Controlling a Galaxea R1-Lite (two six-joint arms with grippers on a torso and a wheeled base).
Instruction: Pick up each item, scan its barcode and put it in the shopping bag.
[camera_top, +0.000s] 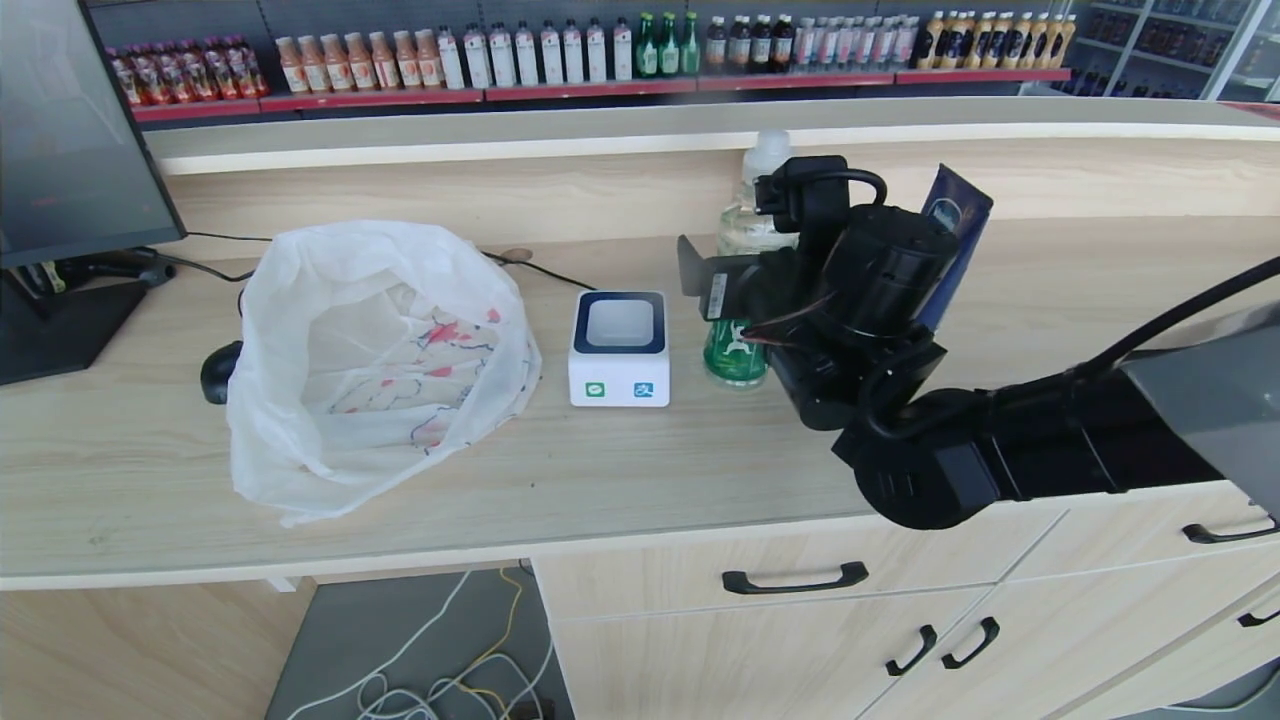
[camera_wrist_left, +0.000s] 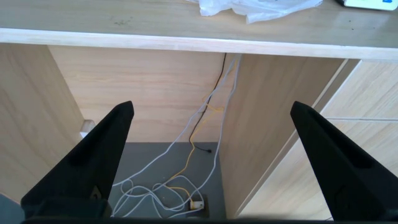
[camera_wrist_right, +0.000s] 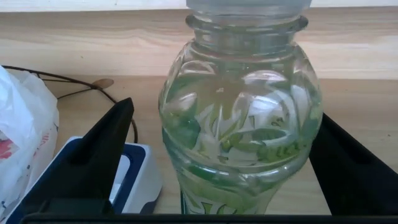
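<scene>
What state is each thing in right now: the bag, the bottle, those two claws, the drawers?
shopping bag, mouth wide open, slumped on the counter.
bottle, upright, cap on, standing on the counter.
right claw, open, either side of the bottle.
left claw, open, empty, below the counter's edge.
drawers, shut.

A pale wooden counter (camera_top: 700, 470) runs across the scene, with a raised ledge (camera_top: 600, 140) along its far side. At its left end a dark monitor (camera_top: 70, 120) stands on a black base (camera_top: 60, 330), and a black corded device (camera_top: 110, 268) lies just beside that base. A black mouse (camera_top: 218, 372) sits on the counter near the monitor. A thin black cable (camera_top: 540, 268) trails over the wood next to a small round disc (camera_top: 516, 255). Drawers with black handles (camera_top: 795, 580) sit below on the right. Loose white and yellow cables (camera_top: 440, 680) lie on the grey floor in the open bay. Rows of drink bottles (camera_top: 600, 50) fill the shelves behind.
</scene>
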